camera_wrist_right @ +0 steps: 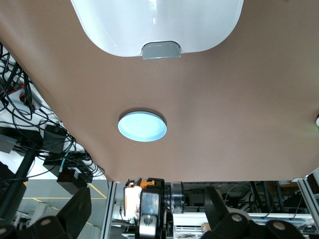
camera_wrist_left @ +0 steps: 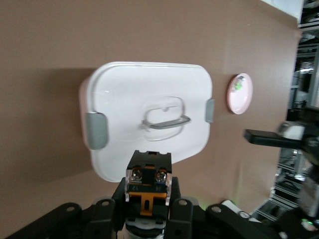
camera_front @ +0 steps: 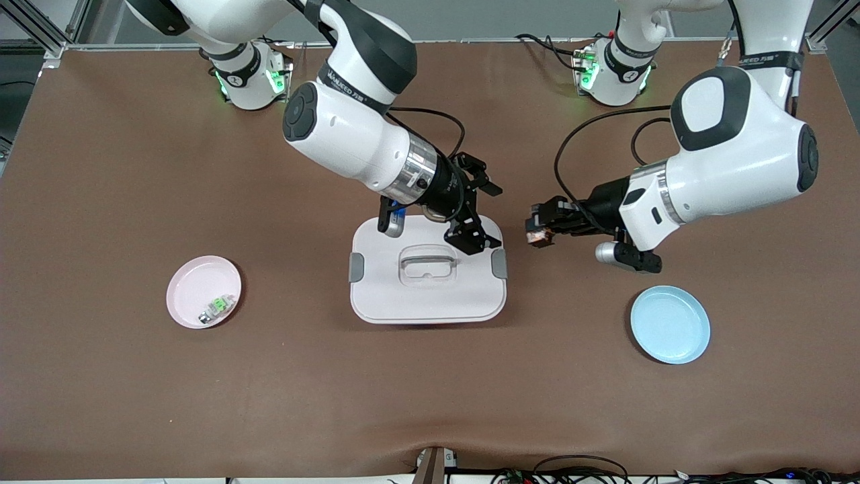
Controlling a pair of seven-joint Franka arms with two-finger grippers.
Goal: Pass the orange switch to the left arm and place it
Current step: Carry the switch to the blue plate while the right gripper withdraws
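Orange switch point(camera_wrist_left: 146, 185) clamped in left pincer point(camera_wrist_left: 147, 196).

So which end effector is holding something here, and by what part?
The left end effector is shut on the orange switch, pinching its lower body from both sides, beside the box. The right end effector, over the box, is open and holds nothing.
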